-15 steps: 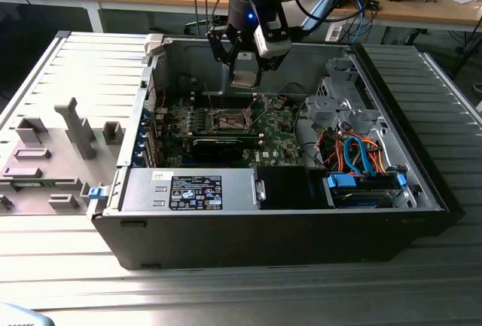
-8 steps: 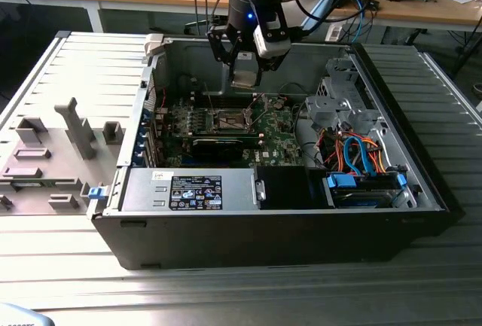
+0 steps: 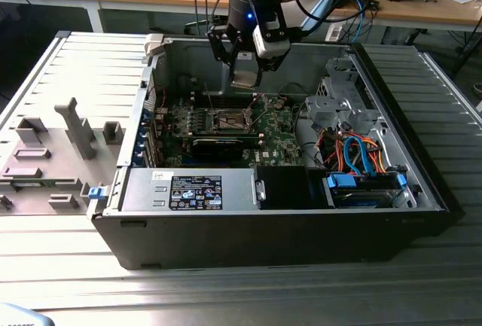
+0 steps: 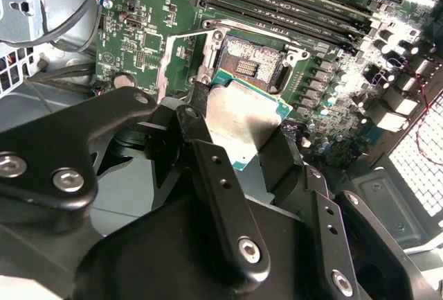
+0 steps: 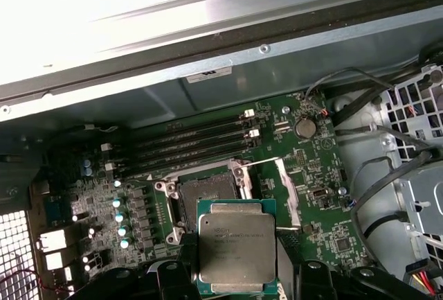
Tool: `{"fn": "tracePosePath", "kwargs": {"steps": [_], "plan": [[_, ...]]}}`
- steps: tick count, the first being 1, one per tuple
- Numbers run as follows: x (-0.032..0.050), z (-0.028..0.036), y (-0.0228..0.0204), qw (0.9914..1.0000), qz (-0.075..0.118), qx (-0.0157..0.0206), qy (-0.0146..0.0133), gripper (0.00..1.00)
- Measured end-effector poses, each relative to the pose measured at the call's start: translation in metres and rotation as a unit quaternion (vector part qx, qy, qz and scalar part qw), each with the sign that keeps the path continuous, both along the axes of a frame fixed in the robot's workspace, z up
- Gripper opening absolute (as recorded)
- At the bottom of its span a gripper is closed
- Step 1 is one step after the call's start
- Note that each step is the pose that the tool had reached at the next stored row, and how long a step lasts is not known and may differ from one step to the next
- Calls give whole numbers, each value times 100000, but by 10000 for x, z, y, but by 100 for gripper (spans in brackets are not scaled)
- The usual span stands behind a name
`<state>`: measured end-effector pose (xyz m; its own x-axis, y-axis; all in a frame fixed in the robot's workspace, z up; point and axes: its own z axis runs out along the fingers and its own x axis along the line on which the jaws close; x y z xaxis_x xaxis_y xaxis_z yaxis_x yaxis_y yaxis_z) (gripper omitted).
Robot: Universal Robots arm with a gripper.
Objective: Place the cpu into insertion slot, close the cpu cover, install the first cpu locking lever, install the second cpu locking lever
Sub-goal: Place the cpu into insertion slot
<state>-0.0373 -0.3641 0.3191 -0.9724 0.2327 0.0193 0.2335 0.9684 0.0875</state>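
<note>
While its two black fingers point(image 4: 201, 116) press on opposite edges of the cpu point(image 4: 242, 116), the gripper point(image 4: 242, 125) is narrowed to just the chip's width and holds it firmly. In the first wrist view we see the cpu point(image 5: 237, 244) with its dull silver lid facing the camera and a green edge around it, and the gripper point(image 5: 239, 262) is pinching it from both sides.

In the exterior view the gripper point(image 3: 246, 77) hangs inside the open computer case point(image 3: 263, 228) and carries the cpu point(image 3: 246, 80) clear above the green motherboard point(image 3: 280, 136). The chip is apart from the insertion slot point(image 3: 230, 121).

In both wrist views the insertion slot point(image 5: 204, 199) point(image 4: 250, 61) lies bare and near the chip. The cpu cover point(image 5: 287, 188) point(image 4: 169, 64) is swung open just beside the slot.

Long black memory slots point(image 5: 194, 140) run along the far side of the socket. In the exterior view, a long black card point(image 3: 218, 145) lies across the board on the near side of the socket. Nearer us sits a silver power supply point(image 3: 188, 187). Orange and blue cables point(image 3: 354, 156) loop toward the exterior view's right. The case rests on a slatted metal table point(image 3: 226, 296).
</note>
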Motion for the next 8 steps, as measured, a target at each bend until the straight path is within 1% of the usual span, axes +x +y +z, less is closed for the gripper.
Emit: {"fn": "tracePosePath", "kwargs": {"steps": [8], "plan": [[0,-1,0,99996,-935,4,0,54]]}}
